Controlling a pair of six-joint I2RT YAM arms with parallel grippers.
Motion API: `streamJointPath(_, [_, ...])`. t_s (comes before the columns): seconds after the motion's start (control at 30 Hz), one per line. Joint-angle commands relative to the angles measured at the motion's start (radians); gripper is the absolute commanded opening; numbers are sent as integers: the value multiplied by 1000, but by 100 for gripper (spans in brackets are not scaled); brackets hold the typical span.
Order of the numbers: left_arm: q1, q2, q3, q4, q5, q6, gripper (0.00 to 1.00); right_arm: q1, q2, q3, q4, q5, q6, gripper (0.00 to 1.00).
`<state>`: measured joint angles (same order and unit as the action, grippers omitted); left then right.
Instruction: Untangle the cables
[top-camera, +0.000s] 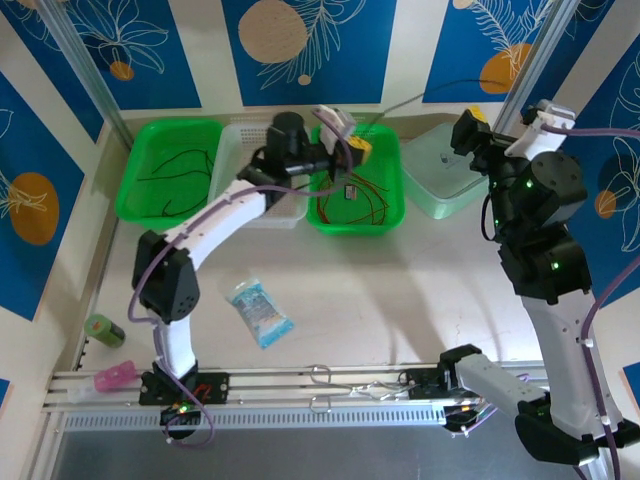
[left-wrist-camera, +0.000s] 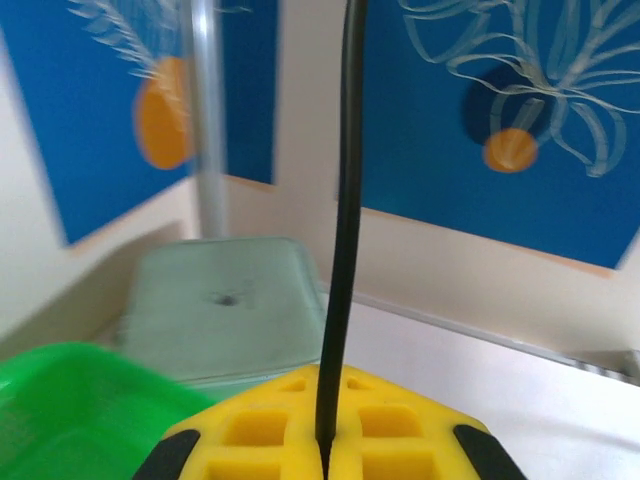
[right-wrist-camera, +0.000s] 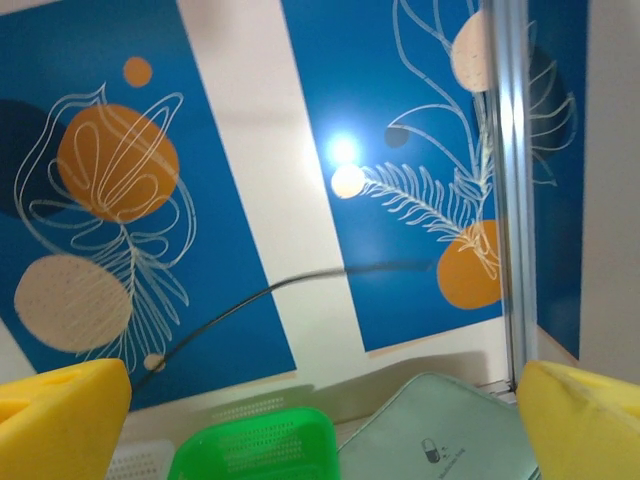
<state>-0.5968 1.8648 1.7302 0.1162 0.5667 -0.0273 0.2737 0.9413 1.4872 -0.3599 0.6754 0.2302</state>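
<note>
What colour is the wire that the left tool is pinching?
Black cable, clearest in the left wrist view, clamped in the left tool.

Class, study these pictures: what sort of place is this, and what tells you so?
Probably a robotics lab test cell: a left arm and right arm bolted to the table edge, blue wall panels on metal posts, and a green tray holding cables.

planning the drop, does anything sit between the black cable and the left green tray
The black cable is pinched in the left gripper above the middle green tray. Between it and the left green tray lies a low clear tray, crossed by the left arm; a lifted cable likely clears it.
</note>
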Motion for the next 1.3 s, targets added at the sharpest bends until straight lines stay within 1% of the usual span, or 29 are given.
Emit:
streamJointPath(0.0, [64,-70,21,-134,-59,95,0,-22,-42,-42,100,25,36,99])
streamJointPath(0.1, [128,-109,37,-146,-70,123,0,-42,-36,-43,75,-3,66,99])
streamJointPath(0.23, [225,-132,94,-226,-95,163,0,-49,-27,-31,53,-14,75,99])
streamJointPath(0.4, [359,-177,87,-223,-144,169,0,-69,-30,-30,52,-18,73,99])
streamJointPath(0.43, [383,-192,62,-204,-150,166,0,-73,-30,-32,49,-21,77,99])
streamJointPath(0.53, [459,-250,-57,-72,-158,123,0,-86,-30,-30,34,-30,92,99])
streamJointPath(0.67, [554,-283,-134,4,-170,95,0,-104,-30,-32,24,-54,99,99])
streamJointPath(0.77, [646,-292,-241,209,-136,-10,0,-117,-30,-33,20,-80,112,99])
streamJointPath(0.8, [673,-287,-261,251,-125,-38,0,-120,-30,-32,18,-82,113,99])
streamJointPath(0.87, [720,-277,-281,271,-110,-41,0,-125,-31,-29,14,-83,113,99])
streamJointPath(0.97, [758,-280,-336,275,-102,-14,0,-138,-33,-23,9,-92,109,99])
streamJointPath(1.07, [781,-292,-412,277,-128,30,0,-149,-32,-16,4,-101,110,99])
streamJointPath(1.13, [803,-291,-446,263,-156,36,0,-155,-32,-14,1,-110,113,99])
streamJointPath(1.27, [850,-278,-532,333,-155,34,0,-158,-33,-9,-8,-118,120,99])
